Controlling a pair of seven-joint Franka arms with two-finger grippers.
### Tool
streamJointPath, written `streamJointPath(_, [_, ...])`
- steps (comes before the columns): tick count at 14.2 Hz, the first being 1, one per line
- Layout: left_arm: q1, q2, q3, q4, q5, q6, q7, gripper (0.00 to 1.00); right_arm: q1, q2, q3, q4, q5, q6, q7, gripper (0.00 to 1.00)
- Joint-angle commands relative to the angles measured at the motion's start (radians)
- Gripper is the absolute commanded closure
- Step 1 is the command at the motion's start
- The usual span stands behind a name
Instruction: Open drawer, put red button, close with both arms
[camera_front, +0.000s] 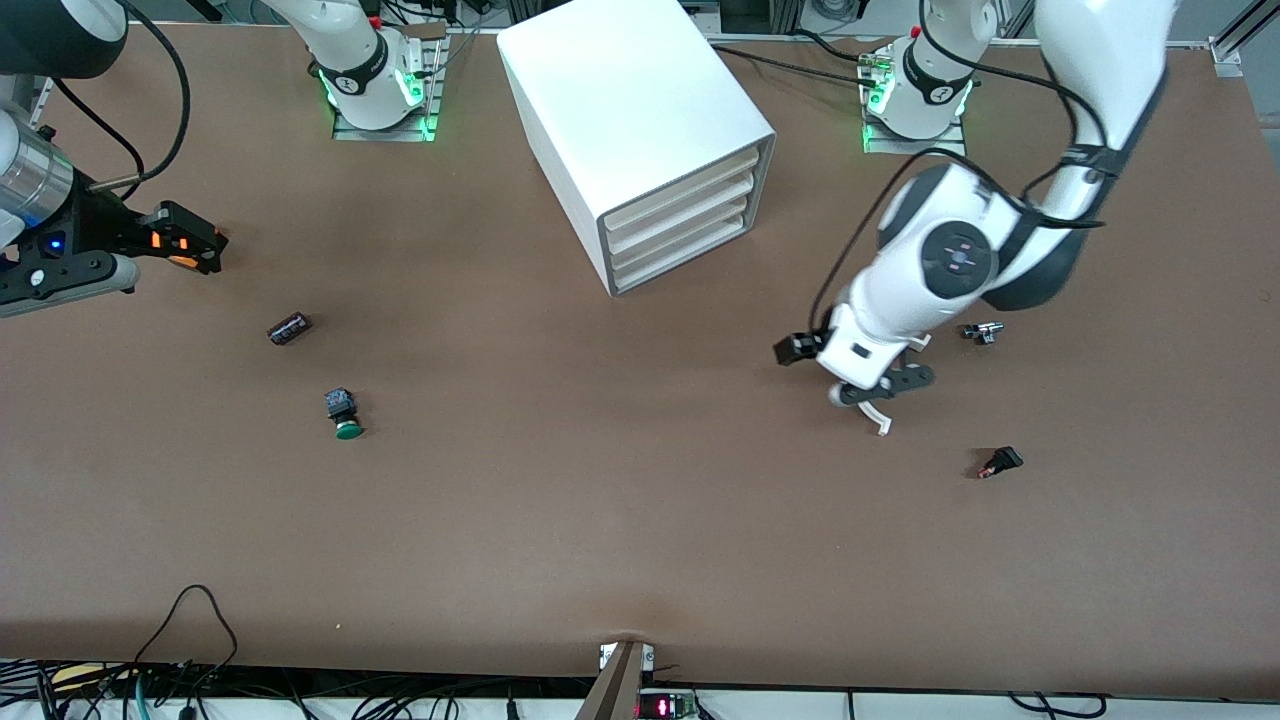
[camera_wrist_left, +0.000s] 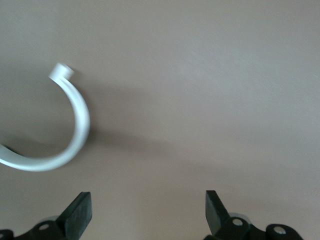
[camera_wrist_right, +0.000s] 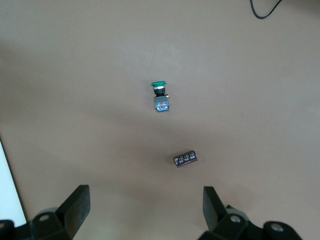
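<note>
Currently both empty and spread: left gripper (camera_front: 888, 392) over bare table mid-frame, right gripper (camera_front: 195, 243) at frame edge. Drawer (camera_front: 688, 190) shut, top centre. Red button unseen; you risk grabbing the green button (camera_front: 346, 414).

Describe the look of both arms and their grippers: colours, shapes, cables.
Both arms are white and rounded, with black cables trailing along them and green lights glowing at their bases. The left gripper has black finger links. The right gripper is black with orange patches, behind a silver wrist section.
</note>
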Motion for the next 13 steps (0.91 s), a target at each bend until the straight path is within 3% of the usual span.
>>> streamJointPath(1, [-0.102, -0.119, 0.183, -0.008, -0.066, -0.082, 0.154, 0.0, -0.003, 0.005, 0.007, 0.018, -0.006, -0.008, 0.006, 0.0])
streamJointPath(6, [-0.119, -0.228, 0.4, -0.01, -0.151, -0.191, 0.473, 0.0, -0.003, 0.003, 0.007, 0.018, -0.012, 0.002, 0.004, 0.0])
streamJointPath(13, [-0.121, -0.372, 0.551, -0.019, -0.152, -0.299, 0.697, 0.0, -0.006, 0.005, 0.006, 0.016, -0.012, 0.003, 0.004, 0.0])
